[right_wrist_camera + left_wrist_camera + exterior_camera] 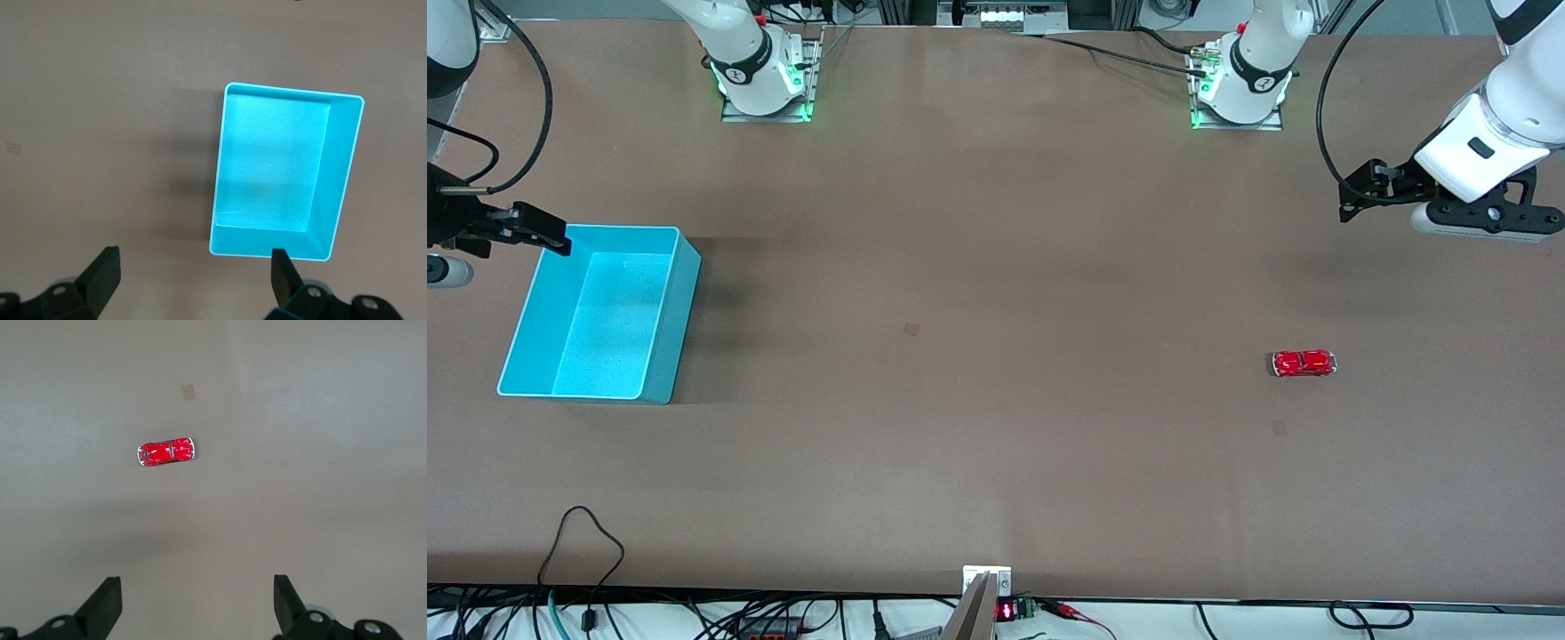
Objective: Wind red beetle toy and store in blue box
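The red beetle toy [1304, 363] [166, 451] stands on its wheels on the brown table toward the left arm's end, with nothing touching it. My left gripper [1352, 200] [195, 582] hangs open and empty over bare table, well apart from the toy. At the right arm's end of the table sits the blue box [685, 293] [333, 180], open-topped and with nothing inside. Over that box's corner closest to the arm bases, my right gripper [556, 238] [195, 253] hovers open and holds nothing.
Two small tape squares [911, 329] [1279, 427] mark the tabletop. The arm bases [765, 84] [1240, 89] stand along the table's edge farthest from the front camera. Cables [587, 533] and a small bracket [987, 582] lie at the nearest edge.
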### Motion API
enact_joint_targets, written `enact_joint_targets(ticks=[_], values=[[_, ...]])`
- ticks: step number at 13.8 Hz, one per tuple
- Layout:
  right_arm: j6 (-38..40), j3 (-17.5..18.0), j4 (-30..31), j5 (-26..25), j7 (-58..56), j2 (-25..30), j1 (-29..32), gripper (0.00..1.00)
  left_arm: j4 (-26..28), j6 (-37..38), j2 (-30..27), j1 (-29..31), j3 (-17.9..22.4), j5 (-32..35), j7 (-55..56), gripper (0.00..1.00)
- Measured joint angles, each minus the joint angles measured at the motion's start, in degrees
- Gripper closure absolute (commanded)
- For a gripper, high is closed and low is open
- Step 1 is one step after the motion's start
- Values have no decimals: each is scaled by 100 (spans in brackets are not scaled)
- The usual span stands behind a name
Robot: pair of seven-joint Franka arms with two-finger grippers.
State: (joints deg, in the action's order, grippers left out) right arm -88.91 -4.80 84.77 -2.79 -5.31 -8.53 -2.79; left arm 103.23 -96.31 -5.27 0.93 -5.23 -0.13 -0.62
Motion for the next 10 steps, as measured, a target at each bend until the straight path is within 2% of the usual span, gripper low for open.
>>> enact_joint_targets(ticks=[10], values=[[8, 12, 38, 9, 1, -42, -37, 0, 0, 177, 15, 11, 3, 0, -58, 0]])
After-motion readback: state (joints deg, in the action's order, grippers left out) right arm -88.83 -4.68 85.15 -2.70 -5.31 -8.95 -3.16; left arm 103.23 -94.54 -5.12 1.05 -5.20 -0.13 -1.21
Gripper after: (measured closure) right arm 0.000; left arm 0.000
